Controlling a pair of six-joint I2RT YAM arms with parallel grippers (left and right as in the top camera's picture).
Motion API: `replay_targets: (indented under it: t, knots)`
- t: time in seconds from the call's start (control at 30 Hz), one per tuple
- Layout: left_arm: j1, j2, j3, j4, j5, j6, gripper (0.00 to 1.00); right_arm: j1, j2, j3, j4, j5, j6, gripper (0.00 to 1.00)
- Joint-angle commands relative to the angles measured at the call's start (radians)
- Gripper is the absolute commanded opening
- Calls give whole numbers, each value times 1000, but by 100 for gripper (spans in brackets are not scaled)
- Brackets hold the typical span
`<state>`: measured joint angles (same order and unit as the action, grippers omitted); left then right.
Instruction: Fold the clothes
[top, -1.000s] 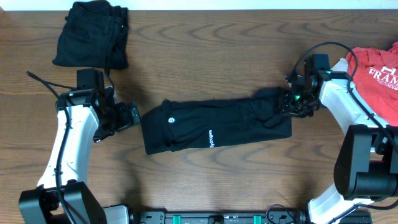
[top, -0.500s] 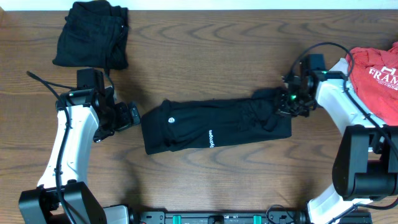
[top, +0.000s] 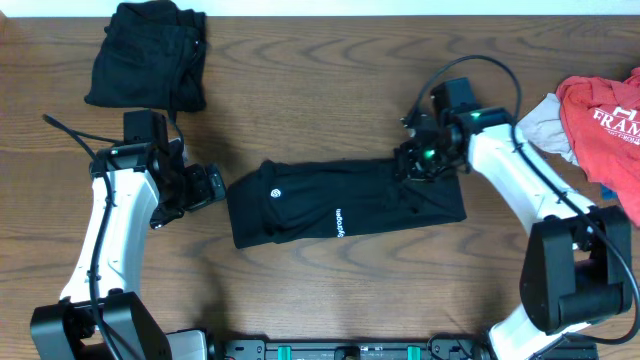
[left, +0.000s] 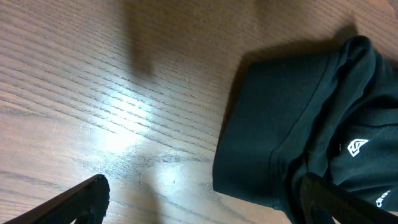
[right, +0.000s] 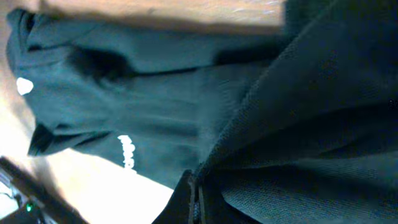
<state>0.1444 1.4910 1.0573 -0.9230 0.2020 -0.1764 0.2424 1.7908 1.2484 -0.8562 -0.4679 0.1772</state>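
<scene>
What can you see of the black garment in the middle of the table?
The black garment is soft knit-looking fabric, folded into a long strip on the wooden table. Two white logos show. The right gripper pinches its bunched right end. The open left gripper sits close to its left edge.

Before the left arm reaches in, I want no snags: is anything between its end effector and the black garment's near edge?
Nothing visible. Only bare wooden table lies between the left end effector and the black garment. The folded black pile sits well off that line.
</scene>
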Motion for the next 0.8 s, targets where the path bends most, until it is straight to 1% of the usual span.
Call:
replay_targets:
  t: [0.0, 0.13, 0.17, 0.23, 0.27, 0.33, 0.37, 0.53, 0.63, 0.77]
  knots:
    - [6, -4, 24, -4, -12, -1, 98, 34, -20, 16, -1, -29, 34, 1]
    - [6, -4, 24, -4, -11, -1, 98, 47, -19, 16, -18, 12, 60, 2]
    - [6, -4, 24, -4, -12, -1, 98, 47, -19, 16, -29, 30, 62, 6]
    - [6, -4, 24, -4, -12, -1, 98, 47, -19, 13, -50, 70, 62, 24]
    - [6, -4, 24, -4, -11, -1, 98, 47, -19, 11, -56, 82, 61, 30]
    - [6, -4, 24, -4, -12, -1, 98, 47, -19, 9, -64, 94, 60, 36]
    - [6, -4, 24, -4, -11, -1, 98, 47, -19, 8, -63, 94, 53, 38]
    - [6, -4, 24, -4, -12, -1, 98, 47, -19, 8, -46, 92, 45, 36]
    - [6, -4, 24, -3, -11, -1, 98, 47, -19, 8, 5, -22, -4, 35]
    - [6, -4, 24, -3, -11, -1, 98, 50, -19, 8, 51, -166, -6, 31]
